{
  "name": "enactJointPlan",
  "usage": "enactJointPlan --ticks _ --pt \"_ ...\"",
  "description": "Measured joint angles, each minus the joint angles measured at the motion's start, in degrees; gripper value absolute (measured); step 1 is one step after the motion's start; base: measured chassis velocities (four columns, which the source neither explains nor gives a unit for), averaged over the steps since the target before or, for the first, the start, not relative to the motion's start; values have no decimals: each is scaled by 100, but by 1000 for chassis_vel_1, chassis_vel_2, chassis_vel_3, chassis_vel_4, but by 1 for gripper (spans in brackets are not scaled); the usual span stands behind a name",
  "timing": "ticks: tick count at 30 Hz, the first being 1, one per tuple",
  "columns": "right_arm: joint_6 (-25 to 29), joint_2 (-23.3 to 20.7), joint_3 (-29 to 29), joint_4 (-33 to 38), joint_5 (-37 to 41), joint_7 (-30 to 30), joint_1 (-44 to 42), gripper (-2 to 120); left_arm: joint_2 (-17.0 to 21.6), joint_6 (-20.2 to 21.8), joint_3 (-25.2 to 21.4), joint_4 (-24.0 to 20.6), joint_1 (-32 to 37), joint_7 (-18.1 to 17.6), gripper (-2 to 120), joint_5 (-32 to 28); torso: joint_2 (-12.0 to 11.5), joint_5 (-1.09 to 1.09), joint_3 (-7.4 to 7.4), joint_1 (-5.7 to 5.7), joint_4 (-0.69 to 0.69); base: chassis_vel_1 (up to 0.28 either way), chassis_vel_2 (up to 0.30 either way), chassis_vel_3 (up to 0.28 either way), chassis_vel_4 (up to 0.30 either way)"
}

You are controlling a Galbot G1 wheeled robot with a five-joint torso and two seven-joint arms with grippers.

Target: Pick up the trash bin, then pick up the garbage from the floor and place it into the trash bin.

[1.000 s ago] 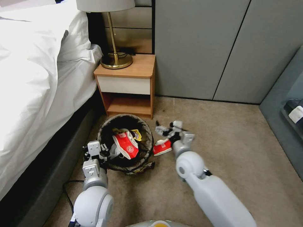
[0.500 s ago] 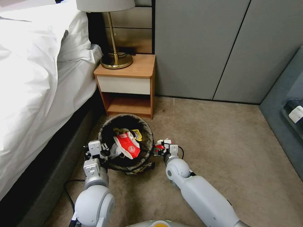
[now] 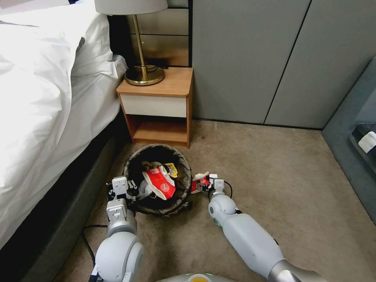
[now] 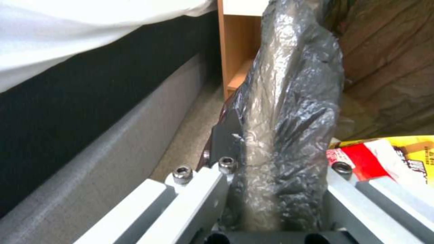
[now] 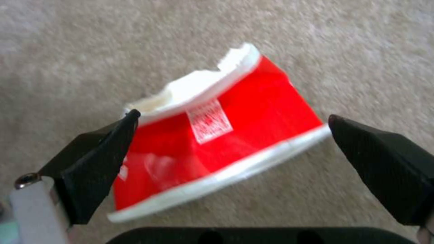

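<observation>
- Garbage under handling: a crushed red-and-white paper wrapper point(image 5: 217, 142) lying on the beige carpet point(image 3: 274, 176), just beside the round trash bin with dark crinkly bag liner point(image 3: 184, 172).
- Right gripper point(image 5: 233, 123): jaws apart, straddling the wrapper; one fingertip point(image 5: 97, 159) touches its edge, the other stands clear.
- Left gripper point(image 4: 271, 189): clamped on the bin's bag-covered rim, beside the bed base point(image 4: 90, 142).
- Handling judgement: wrapper appears light, soft, easily crumpled; a pinch across its flattened red middle should hold.
- Bin already contains red and yellow scraps point(image 3: 158, 182).

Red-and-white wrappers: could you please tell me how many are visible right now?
2: one red-and-white wrapper inside the trash bin, another on the carpet between the open right gripper fingers. Others may be buried.
</observation>
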Motion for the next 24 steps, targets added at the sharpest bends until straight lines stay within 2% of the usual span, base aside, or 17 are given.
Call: enactJointPlan --ticks 16,24 --pt "124 237 17 -107 82 -200 62 100 -17 -21 33 14 23 10 0 53 0 0 0 0 0 0 0 0 0" --pt "265 341 357 -516 -14 -389 142 100 -21 -41 33 20 43 15 0 67 0 0 0 0 -1 0 0 0 0"
